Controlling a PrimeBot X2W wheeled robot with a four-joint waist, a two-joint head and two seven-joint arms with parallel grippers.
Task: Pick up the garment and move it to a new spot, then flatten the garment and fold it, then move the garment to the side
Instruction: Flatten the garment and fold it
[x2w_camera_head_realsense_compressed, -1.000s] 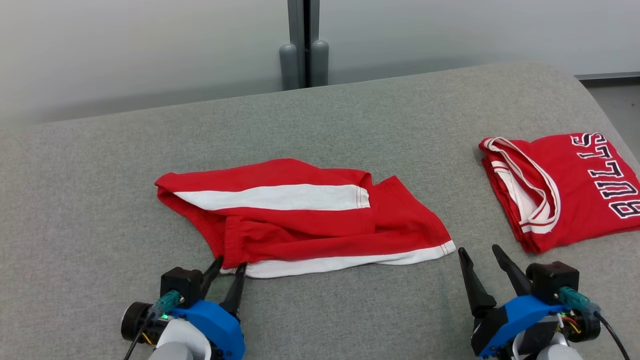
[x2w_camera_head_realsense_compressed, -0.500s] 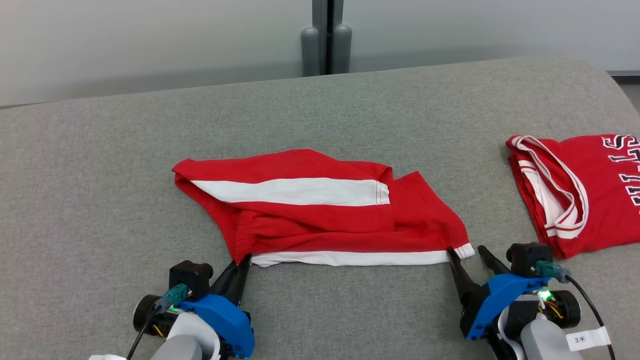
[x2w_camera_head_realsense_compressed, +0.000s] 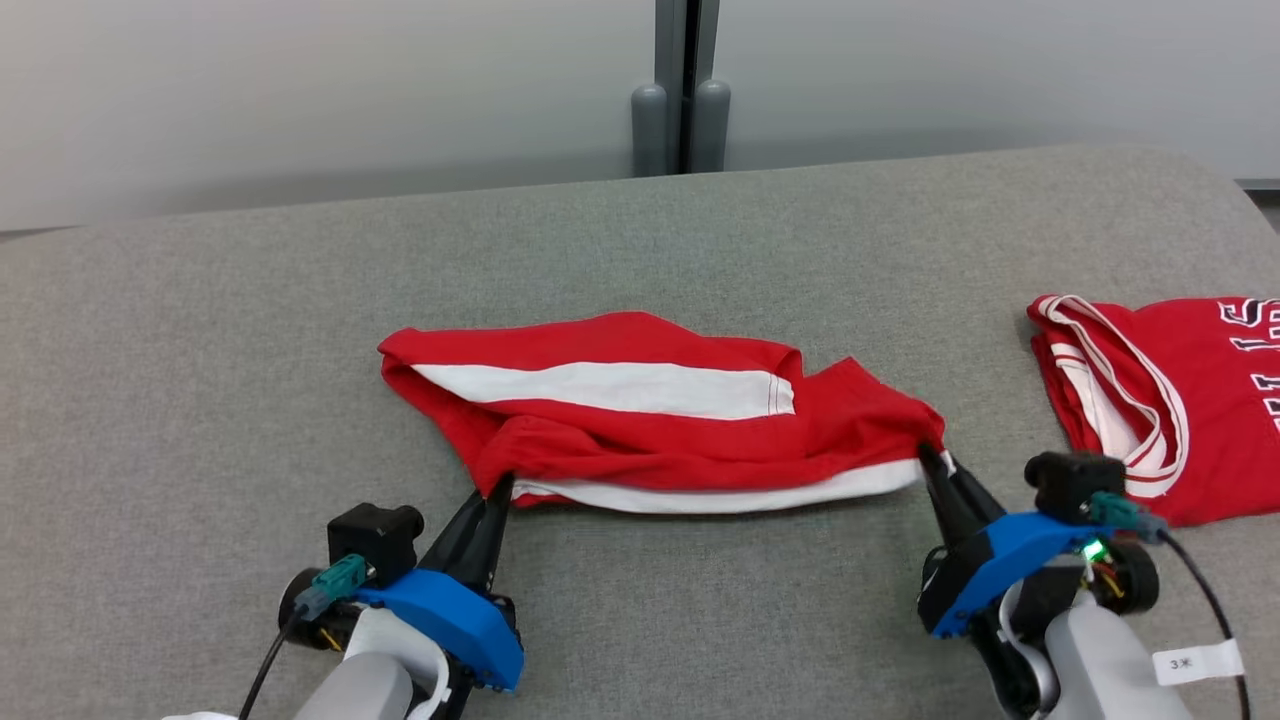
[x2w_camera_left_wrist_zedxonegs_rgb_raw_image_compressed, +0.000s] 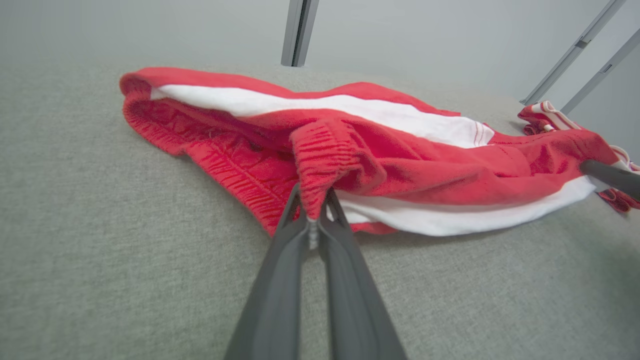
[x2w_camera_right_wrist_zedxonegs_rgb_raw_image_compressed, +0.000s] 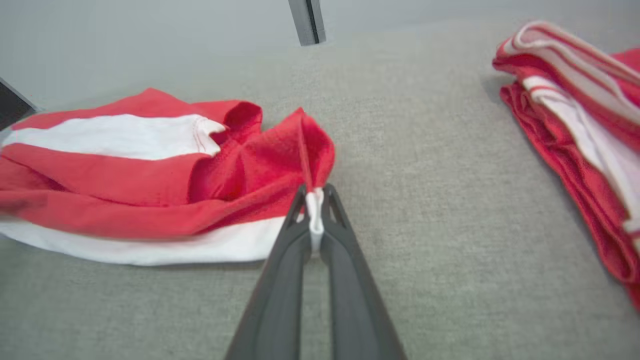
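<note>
1. Grey fabric-covered desk (x2w_camera_head_realsense_compressed: 250, 330) spans the head view, with pale wall panels behind it.
2. Red knit shorts with white side stripes (x2w_camera_head_realsense_compressed: 650, 440) lie crumpled and roughly doubled over at mid-desk. The long axis runs left-right, with the ribbed elastic waistband end on the robot's left and the leg hem end on its right.
3. Folded red jersey with white trim and dark lettering (x2w_camera_head_realsense_compressed: 1150, 400) sits at the desk's far right, well apart from the shorts. It is not part of this grab.
4. Left tool (x2w_camera_head_realsense_compressed: 497, 490): fingers pressed together, pinching the waistband corner of the shorts. The left wrist view shows ribbed fabric bunched between the tips.
5. Right tool (x2w_camera_head_realsense_compressed: 932, 460): fingers pressed together, pinching the white-trimmed hem corner at the shorts' right end. The right wrist view shows white trim caught between the tips.
6. Handling, judged:
   - The shorts look light, limp and not fragile.
   - They will likely sag between the two pinch points, and inner layers may stay folded or drag.
   - The thin hem could slip from the right pinch; the thick elastic waistband is the surer hold.
   - Opposite end corners, as taken here, look like the best holds.
7. Step, judged: pick-up phase. Both corners are gripped, the near edge looks slightly raised, and the bulk rests on the desk. Lift and move are not yet done.
</note>
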